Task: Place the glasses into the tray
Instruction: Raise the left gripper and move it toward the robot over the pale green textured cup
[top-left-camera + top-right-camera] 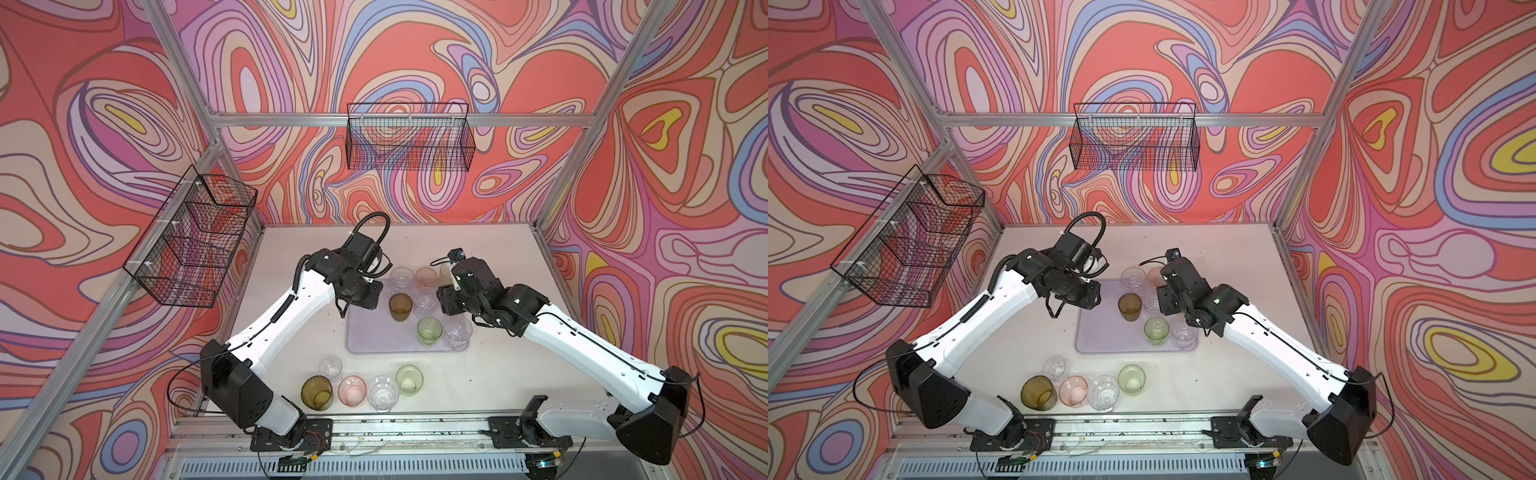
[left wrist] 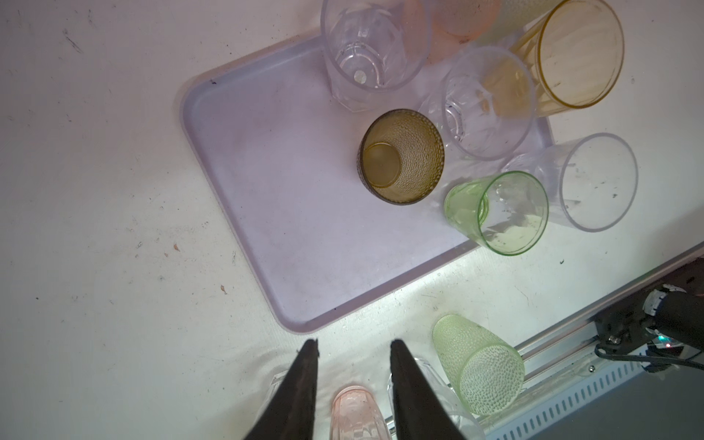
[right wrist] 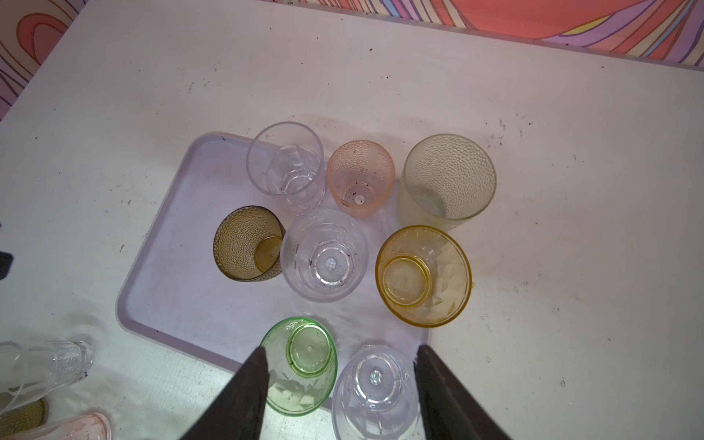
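Note:
The lilac tray [image 1: 370,332] lies mid-table and holds several glasses: clear [image 1: 401,277], pink [image 1: 426,276], tall pale yellow-green [image 3: 447,177], olive-brown [image 1: 400,306], clear [image 3: 324,255], yellow [image 3: 423,276], green [image 1: 429,330] and clear [image 1: 457,332]. Near the front edge stand a clear glass [image 1: 331,368], an olive one [image 1: 317,392], pink [image 1: 352,390], clear [image 1: 382,392] and pale green [image 1: 409,380]. My left gripper [image 2: 354,344] hovers open and empty above the tray's left side. My right gripper [image 3: 341,351] hangs open and empty over the tray's right side, above the green and clear glasses.
One black wire basket [image 1: 409,137] hangs on the back wall and another [image 1: 191,237] on the left wall. An aluminium rail [image 1: 415,426] carrying both arm bases runs along the table's front edge. The tray's left end [image 2: 289,190] is bare.

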Motion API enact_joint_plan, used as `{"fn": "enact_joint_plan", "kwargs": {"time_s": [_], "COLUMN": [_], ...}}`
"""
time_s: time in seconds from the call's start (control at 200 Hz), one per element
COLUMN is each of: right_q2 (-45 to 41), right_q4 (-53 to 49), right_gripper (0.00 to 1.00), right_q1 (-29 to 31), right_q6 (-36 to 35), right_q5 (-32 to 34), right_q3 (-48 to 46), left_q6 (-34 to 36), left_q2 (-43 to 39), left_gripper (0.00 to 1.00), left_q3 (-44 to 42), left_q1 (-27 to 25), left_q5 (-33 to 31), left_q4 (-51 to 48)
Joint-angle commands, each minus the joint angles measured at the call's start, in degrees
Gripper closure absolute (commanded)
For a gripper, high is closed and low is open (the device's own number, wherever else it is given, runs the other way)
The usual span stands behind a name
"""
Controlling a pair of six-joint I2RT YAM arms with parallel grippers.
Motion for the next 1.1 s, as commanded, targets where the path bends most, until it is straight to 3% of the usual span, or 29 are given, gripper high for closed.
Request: {"fn": "enact_joint_plan", "kwargs": {"time_s": [0.0,0.771,1.092], "right_q2": [0.5,1.3,0.6], "right_q4": [0.2,-0.9,-1.0], "right_gripper": [0.36,0.35,0.35], "right_q1": [-0.3,-2.3,-3.5], "right_q6": [-0.5,0.3,0.3], "right_q5": [0.4,-2.1,-4.5], "right_q3": [1.6,2.4,2.8], "left_q6": [1.9,5.4,7.1], "left_q2": [-2.6,-6.8,-7.0], "left_gripper": [0.64,0.61,0.6], "left_q3": [-1.5,-9.1,-10.8], "left_q1": [-0.4,-1.3,-7.7], "left_q5": [-0.9,2.4,1.0], "left_q4": [-0.3,-4.6,-1.4]}}
